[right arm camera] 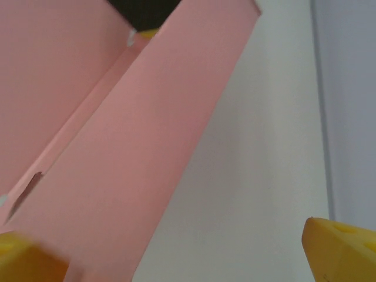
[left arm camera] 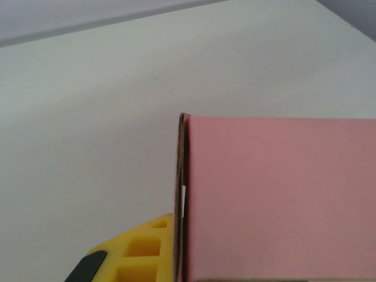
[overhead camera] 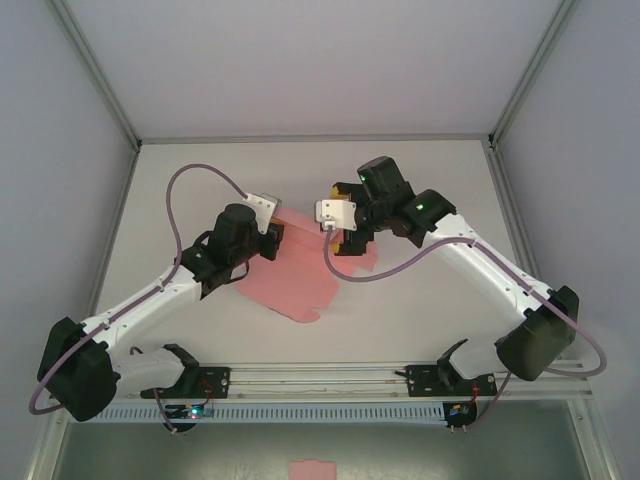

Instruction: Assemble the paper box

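- Pink paper box [overhead camera: 300,280] sits central on the bench [overhead camera: 430,300], left gripper [overhead camera: 274,238] at its far-left edge, right gripper [overhead camera: 345,240] at its far-right.
- Left wrist: jaws clenched on an upright box wall.
- Right wrist: jaws released wide, a flap between them.

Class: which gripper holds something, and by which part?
The left gripper pinches the paper box by an upturned side flap; the right gripper is open, holding nothing.
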Controlling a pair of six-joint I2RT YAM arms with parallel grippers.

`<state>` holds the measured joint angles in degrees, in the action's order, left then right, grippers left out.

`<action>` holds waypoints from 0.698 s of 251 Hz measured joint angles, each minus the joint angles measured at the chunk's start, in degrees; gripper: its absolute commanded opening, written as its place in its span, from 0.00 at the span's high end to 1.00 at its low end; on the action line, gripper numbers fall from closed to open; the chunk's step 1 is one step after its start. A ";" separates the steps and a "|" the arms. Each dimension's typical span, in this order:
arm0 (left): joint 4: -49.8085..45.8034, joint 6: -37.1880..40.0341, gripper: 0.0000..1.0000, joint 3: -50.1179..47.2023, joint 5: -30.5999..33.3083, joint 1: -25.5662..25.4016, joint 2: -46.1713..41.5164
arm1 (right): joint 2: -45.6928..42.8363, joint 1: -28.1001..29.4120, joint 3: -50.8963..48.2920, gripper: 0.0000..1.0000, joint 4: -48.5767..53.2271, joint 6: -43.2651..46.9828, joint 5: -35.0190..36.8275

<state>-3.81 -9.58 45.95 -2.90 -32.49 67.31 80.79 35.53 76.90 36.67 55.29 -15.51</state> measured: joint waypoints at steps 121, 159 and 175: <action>3.06 -4.33 1.00 0.42 3.43 -0.11 0.42 | -4.39 0.52 -6.27 0.02 -14.29 -4.33 5.03; 5.73 -8.98 1.00 -0.63 10.95 0.63 0.42 | -15.21 0.57 -10.08 0.02 -13.53 -3.48 7.63; 7.50 -11.23 1.00 -1.81 12.94 1.53 0.42 | -21.05 0.24 -13.00 0.02 -15.67 -4.68 8.79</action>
<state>3.68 -20.82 44.14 10.04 -30.96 67.72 59.75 35.77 63.90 20.99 50.61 -6.72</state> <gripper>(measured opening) 0.083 0.983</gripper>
